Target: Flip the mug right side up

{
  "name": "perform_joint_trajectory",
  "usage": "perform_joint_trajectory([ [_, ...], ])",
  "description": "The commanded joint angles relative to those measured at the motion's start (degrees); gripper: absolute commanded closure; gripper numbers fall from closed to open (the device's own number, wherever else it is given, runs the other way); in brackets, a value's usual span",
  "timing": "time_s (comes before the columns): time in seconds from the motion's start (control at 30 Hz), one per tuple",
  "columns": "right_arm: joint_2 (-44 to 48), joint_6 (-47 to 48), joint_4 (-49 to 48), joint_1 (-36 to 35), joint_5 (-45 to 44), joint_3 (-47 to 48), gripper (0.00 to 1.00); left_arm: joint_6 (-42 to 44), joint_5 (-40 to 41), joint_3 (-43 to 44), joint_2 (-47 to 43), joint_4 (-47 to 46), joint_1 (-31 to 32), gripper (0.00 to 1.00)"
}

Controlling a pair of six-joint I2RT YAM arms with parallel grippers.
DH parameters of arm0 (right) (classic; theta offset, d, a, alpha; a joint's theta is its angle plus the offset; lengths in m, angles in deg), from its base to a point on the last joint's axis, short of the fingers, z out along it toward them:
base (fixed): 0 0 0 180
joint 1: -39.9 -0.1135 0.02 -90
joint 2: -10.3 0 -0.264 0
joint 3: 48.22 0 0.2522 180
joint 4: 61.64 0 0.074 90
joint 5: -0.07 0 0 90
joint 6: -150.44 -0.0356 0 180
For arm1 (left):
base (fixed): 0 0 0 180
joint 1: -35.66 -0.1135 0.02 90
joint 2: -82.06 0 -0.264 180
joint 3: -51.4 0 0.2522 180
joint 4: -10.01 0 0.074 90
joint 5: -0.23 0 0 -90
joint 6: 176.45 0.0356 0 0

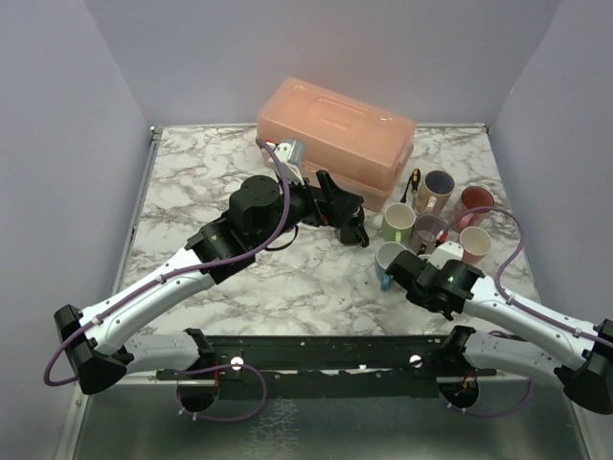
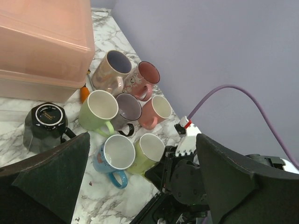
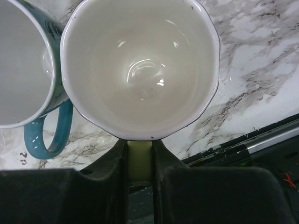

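A black mug [image 2: 44,126] stands upside down on the marble table, base up, in front of the box. My left gripper [image 2: 142,140] [image 1: 352,222] hangs above it, open, the mug just beyond its left finger [image 2: 56,172], nothing between the fingers. My right gripper [image 3: 139,142] [image 1: 410,270] is shut on the handle [image 3: 139,158] of a yellow-green mug [image 3: 140,65] [image 2: 148,151], whose white inside faces up. That mug sits against a blue mug [image 2: 117,154] [image 3: 28,70].
A pink-orange lidded box [image 1: 335,134] stands at the back. Right of it cluster upright mugs: green [image 2: 99,108], grey [image 2: 128,107], pink [image 2: 159,109], maroon [image 2: 147,74], beige [image 2: 114,67]. An orange-handled screwdriver [image 1: 412,182] lies by the box. Side walls close in.
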Motion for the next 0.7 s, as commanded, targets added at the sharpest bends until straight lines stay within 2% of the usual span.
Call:
perform_joint_trajectory([
  [0.0,-0.70,-0.29,-4.20,1.24,-1.90,-1.01,0.99,0.01,1.18,-0.56,-0.07,1.51,-0.45,0.05],
  [0.2,-2.51,2.01,-7.89,2.98,-1.67,-2.68,0.96,0.23,1.34,-0.85,0.30,1.85,-0.48,0.05],
  [0.27,-2.78,2.50,-8.56,3.31,-1.55,-2.68,0.88,0.40,1.51,-1.01,0.36,2.13,-0.50,0.05],
  [0.47,-1.27,3.34,-6.99,3.39,-2.32,-0.34,0.54,1.05,3.27,-2.08,1.00,3.11,-0.74,0.05],
  [0.57,0.67,3.92,-4.81,3.36,-3.05,1.74,0.44,1.00,4.53,-2.45,1.83,4.05,-0.86,0.05],
  [0.67,2.26,3.85,-1.39,3.40,-3.84,4.86,0.41,0.57,5.99,-2.46,3.29,5.46,-1.02,0.05],
])
